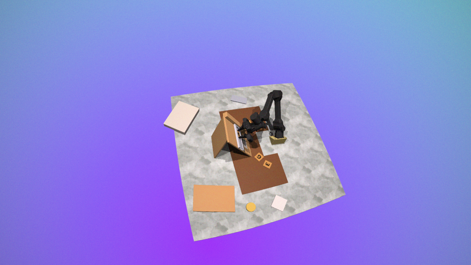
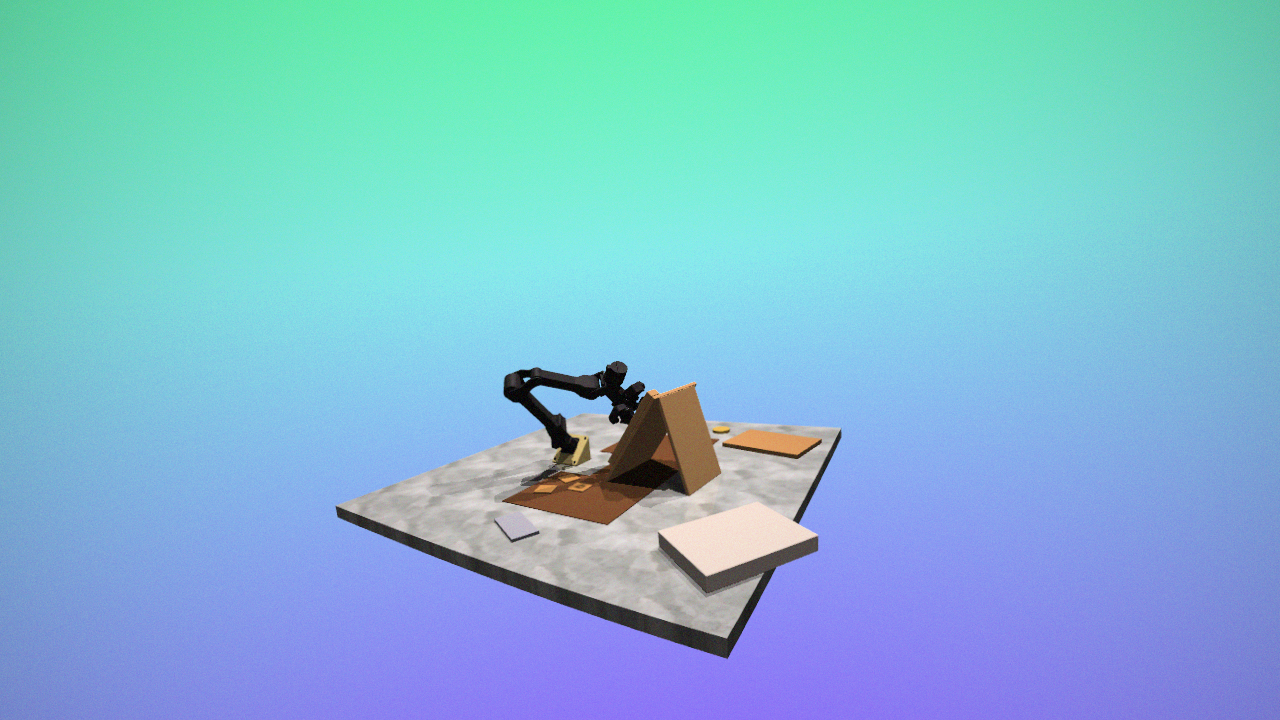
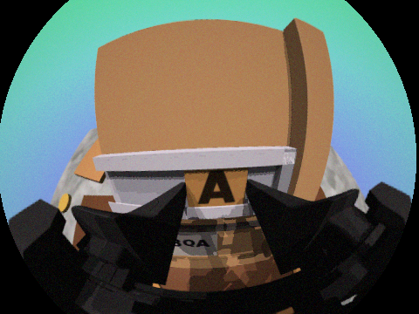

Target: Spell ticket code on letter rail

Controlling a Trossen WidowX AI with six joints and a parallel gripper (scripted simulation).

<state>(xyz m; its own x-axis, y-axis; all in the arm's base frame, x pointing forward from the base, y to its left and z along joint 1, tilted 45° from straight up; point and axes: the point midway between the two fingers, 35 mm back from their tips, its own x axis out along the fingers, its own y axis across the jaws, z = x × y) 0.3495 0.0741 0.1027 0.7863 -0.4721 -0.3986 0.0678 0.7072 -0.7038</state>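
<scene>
My gripper (image 1: 239, 133) (image 3: 216, 185) is shut on the A tile (image 3: 223, 187), its fingers at the tile's two sides. The tile is upright in the pale rail (image 1: 238, 141) (image 3: 144, 161), under its upper lip, with a gap between it and the rail's right end. The rail crosses the sloping board (image 1: 230, 131) (image 2: 640, 438) (image 3: 192, 87). The ticket (image 3: 196, 243) below ends in "QA"; a finger partly covers its first character. The G tile (image 1: 258, 156) and the 3 tile (image 1: 267, 163) lie on the brown mat (image 1: 260, 177). More tiles (image 2: 545, 488) (image 2: 580, 487) lie at its other end, letters unreadable.
A beige block (image 1: 181, 116) (image 2: 738, 537) lies behind the board. An orange panel (image 1: 213, 198) (image 2: 771, 442), a yellow disc (image 1: 251, 207) (image 2: 721, 429) (image 3: 65, 202) and a white square (image 1: 279, 202) lie near one counter edge. A grey slab (image 1: 238, 99) (image 2: 516, 525) lies toward the opposite edge.
</scene>
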